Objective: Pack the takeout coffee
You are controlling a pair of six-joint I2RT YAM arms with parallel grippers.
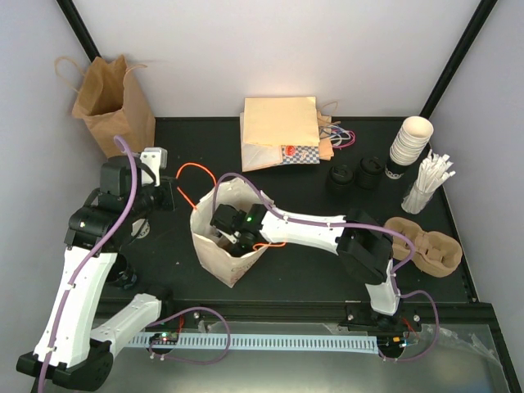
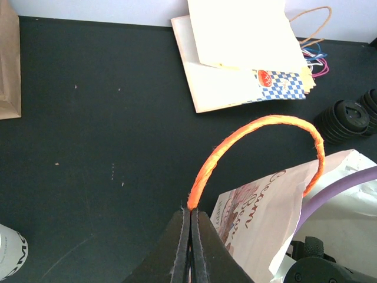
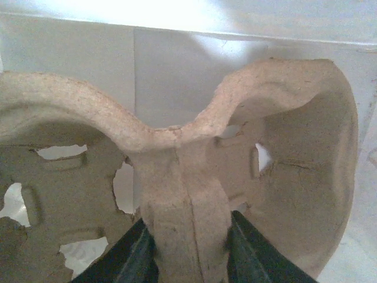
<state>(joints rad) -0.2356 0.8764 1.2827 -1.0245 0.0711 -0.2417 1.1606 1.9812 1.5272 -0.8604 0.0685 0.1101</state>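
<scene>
Now: carrier held inside the bag, coffee outside it

The right gripper (image 3: pixel 191 256) is clamped on the middle ridge of a pulp cup carrier (image 3: pixel 277 147), down inside the white paper bag (image 1: pixel 205 246). The left gripper (image 2: pixel 191 221) is pinched tight on the bag's orange handle (image 2: pixel 265 122), which arches away from its fingertips. What seems to be the takeout coffee (image 2: pixel 7 253), a white cup with dark print, its top cut off by the frame edge, stands on the black table (image 2: pixel 88 118) near the left arm, outside the bag.
</scene>
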